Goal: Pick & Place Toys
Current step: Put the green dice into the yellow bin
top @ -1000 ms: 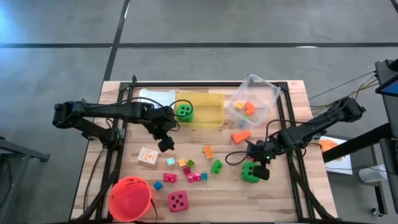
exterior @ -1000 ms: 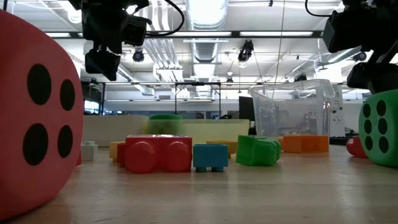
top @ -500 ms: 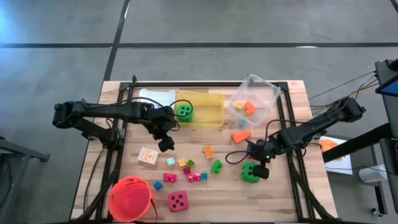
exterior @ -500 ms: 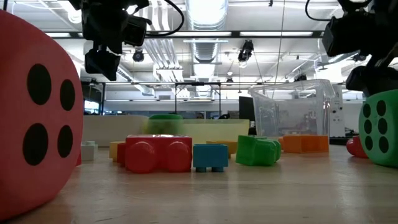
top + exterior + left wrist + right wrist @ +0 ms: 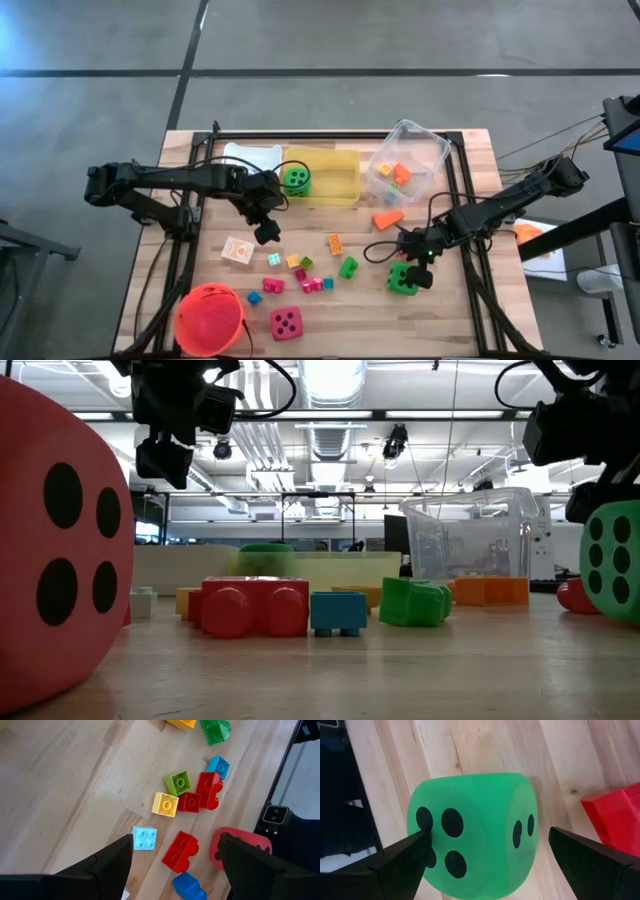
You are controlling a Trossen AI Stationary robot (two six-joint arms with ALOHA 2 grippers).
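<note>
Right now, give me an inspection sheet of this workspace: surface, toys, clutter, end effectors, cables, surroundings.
Surface: light wooden slatted table with a black frame.
Job's things: green black-dotted foam die on the table at the right; second green die in the yellow plastic bin; pink-red dotted die at the near edge; small bright plastic blocks scattered mid-table; orange wedge; white picture card.
Clutter: orange-red bucket; clear plastic bin holding a few blocks; white bin.
End effectors: right end effector open, fingers either side of the green die; left end effector open and empty above the blocks.
Cables: black cables looped beside the right arm.
Surroundings: grey floor; stand with a screen at the right; lit room behind the table.
</note>
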